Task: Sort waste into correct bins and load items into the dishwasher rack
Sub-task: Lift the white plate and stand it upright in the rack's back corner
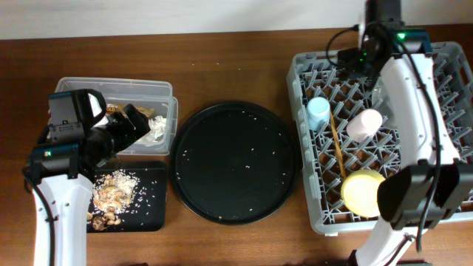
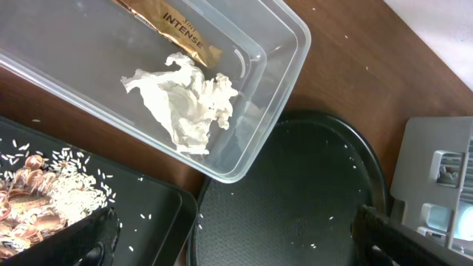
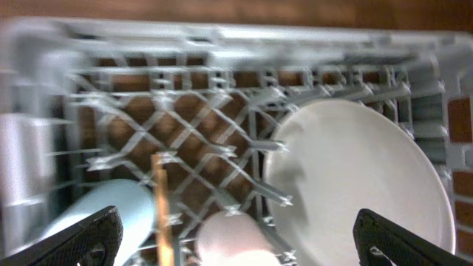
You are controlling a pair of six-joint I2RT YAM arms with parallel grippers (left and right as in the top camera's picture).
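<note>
The left gripper is seen spread and empty above the tub. The tissue is found inside, just ahead of it. The right gripper is held spread over the plate in the rack.

Open room above the round black tray — plate and bowl crowd the rack.

one blue cup, one pink cup, one plate, one yellow bowl, one rack, one tissue, one wrapper.
</note>
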